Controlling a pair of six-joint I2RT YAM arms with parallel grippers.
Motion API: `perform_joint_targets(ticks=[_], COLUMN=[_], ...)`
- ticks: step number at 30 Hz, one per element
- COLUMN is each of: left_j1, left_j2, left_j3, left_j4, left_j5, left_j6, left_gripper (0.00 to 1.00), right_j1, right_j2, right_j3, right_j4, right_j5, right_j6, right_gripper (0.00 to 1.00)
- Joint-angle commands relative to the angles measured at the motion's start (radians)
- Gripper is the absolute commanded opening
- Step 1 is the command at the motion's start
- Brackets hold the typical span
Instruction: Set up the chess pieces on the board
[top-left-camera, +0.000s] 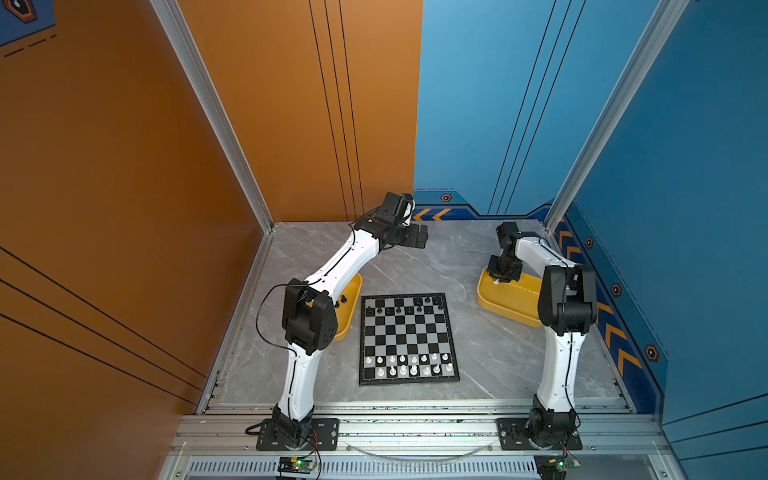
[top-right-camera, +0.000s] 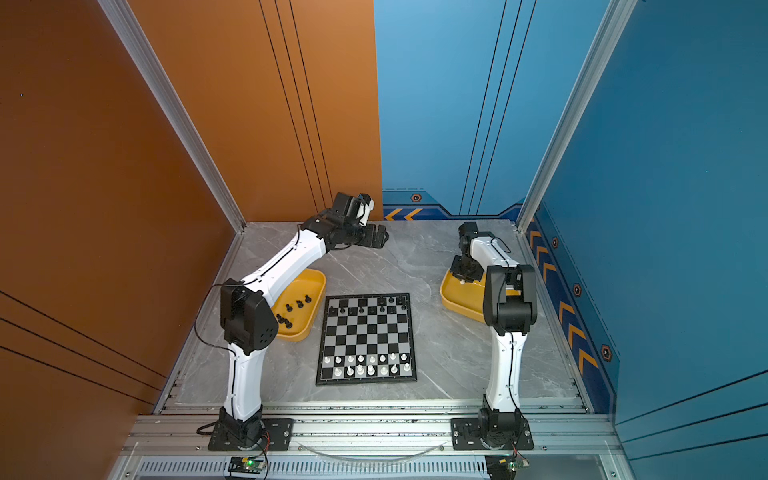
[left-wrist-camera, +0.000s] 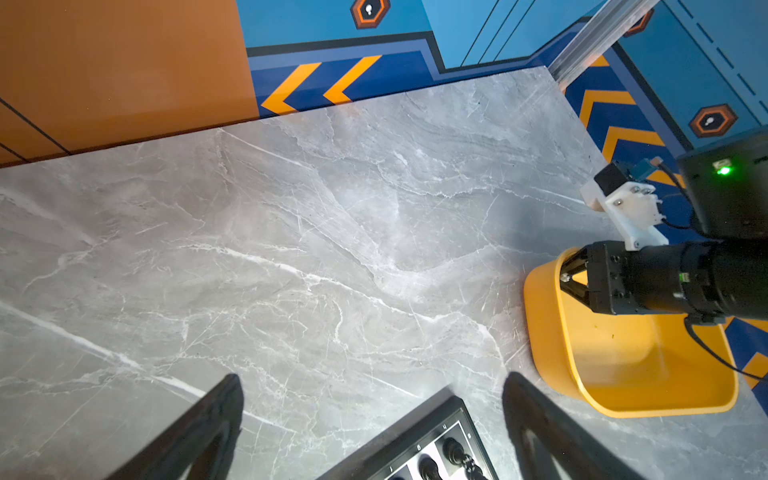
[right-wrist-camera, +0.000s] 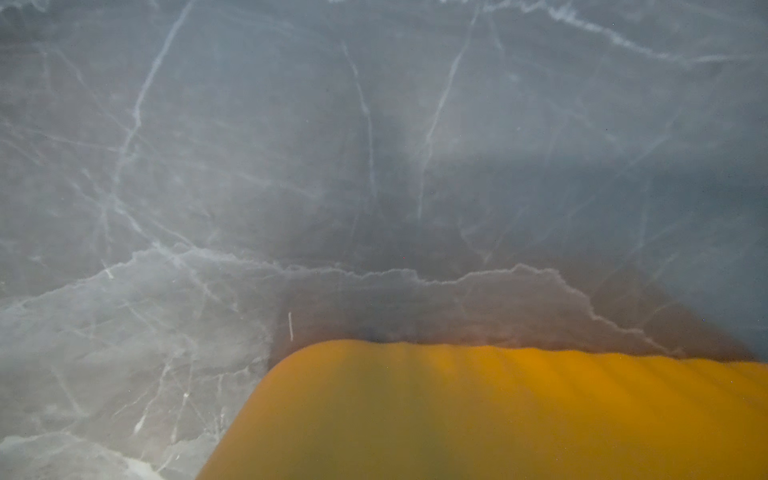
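Observation:
The board (top-left-camera: 409, 338) (top-right-camera: 366, 338) lies flat mid-table. White chess pieces (top-left-camera: 409, 363) fill its two near rows, and black chess pieces (top-left-camera: 409, 306) stand on part of its far rows. Several more black pieces (top-right-camera: 297, 307) lie in the left yellow tray (top-right-camera: 309, 279). My left gripper (top-left-camera: 422, 237) (left-wrist-camera: 374, 399) is open and empty, raised above the table beyond the board's far corner (left-wrist-camera: 444, 409). My right gripper (top-left-camera: 497, 281) (left-wrist-camera: 566, 277) reaches down into the right yellow tray (top-left-camera: 498, 309) (left-wrist-camera: 623, 374). It is part open at a small white chess piece (left-wrist-camera: 564, 276). The right wrist view shows no fingers.
Grey marble tabletop (top-left-camera: 478, 353) walled by orange and blue panels at the back and sides. The right wrist view shows only blurred tray wall (right-wrist-camera: 498, 415) and marble. An aluminium rail (top-left-camera: 415, 432) with both arm bases runs along the front edge.

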Motion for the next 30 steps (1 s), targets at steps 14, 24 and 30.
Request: perform_joint_targets(ticks=[14, 24, 30], left_j1=[-0.025, -0.03, -0.031], left_j2=[-0.139, -0.187, -0.204], left_j3=[-0.124, -0.175, -0.194], left_j4=[-0.021, -0.019, -0.017], left_j5=[-0.042, -0.066, -0.075], left_j6=[0.028, 0.037, 0.038], left_gripper=[0.98, 0.98, 0.98], right_j1=[-0.006, -0.007, -0.011], right_j2=[-0.09, -0.1, -0.088], right_j3=[-0.062, -0.061, -0.051], right_j4=[0.013, 0.012, 0.012], right_j5=[0.017, 0.026, 0.021], right_j6=[-0.045, -0.053, -0.057], right_gripper=[0.24, 0.26, 0.25])
